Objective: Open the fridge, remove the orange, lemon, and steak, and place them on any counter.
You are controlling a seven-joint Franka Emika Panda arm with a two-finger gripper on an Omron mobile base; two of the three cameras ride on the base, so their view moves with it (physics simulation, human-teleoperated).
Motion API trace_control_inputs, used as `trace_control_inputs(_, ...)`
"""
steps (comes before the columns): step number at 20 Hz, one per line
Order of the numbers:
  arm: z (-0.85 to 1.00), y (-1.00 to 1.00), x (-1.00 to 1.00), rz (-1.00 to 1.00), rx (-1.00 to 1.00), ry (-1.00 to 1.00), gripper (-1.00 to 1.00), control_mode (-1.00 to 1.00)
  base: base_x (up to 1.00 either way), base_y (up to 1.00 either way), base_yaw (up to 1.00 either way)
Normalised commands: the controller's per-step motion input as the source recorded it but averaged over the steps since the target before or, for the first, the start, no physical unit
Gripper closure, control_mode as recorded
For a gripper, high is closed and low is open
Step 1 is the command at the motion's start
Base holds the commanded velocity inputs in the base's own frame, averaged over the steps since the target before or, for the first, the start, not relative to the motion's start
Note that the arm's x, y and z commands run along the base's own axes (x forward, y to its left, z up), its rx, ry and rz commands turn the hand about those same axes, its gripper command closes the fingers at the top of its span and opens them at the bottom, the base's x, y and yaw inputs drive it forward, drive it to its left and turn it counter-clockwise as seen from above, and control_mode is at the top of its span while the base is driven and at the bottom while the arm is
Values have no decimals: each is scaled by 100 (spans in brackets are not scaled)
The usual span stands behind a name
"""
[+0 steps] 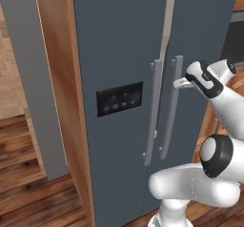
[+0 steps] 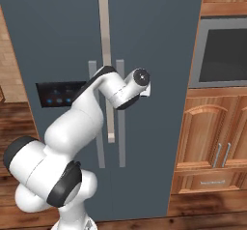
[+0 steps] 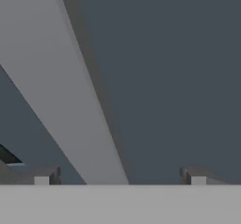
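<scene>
Wooden side panel (image 1: 57,92) ran tall along the appliance's left flank, warm brown. Grey wall slab (image 1: 33,78) stood just left of that panel, reaching down to the plank floor (image 1: 28,183). Tan brick wall (image 1: 10,73) showed beyond it. On the other side, built-in oven (image 2: 223,52) with dark glass front sat in brown cabinetry. Below it, arched cabinet doors (image 2: 212,132) carried two vertical metal handles (image 2: 222,155). Under those, a shallow drawer (image 2: 207,181) with a small pull.

Home kitchen, tall fridge (image 1: 124,78), wooden cabinets (image 2: 212,137), built-in oven (image 2: 224,50), wood floor (image 1: 28,173)
</scene>
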Motion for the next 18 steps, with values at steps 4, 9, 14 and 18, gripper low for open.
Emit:
trace_control_inputs(4,-3,27,3,0,0,0,-100,-100,0,0,0)
trace_control_inputs(9,-5,23,13,0,0,0,-100,-100,0,0,0)
trace_control_inputs(14,-13,31,2,1,2,0,-100,-100,0,0,0)
trace_control_inputs(18,-19,29,10,1,3,0,-100,-100,0,0,0)
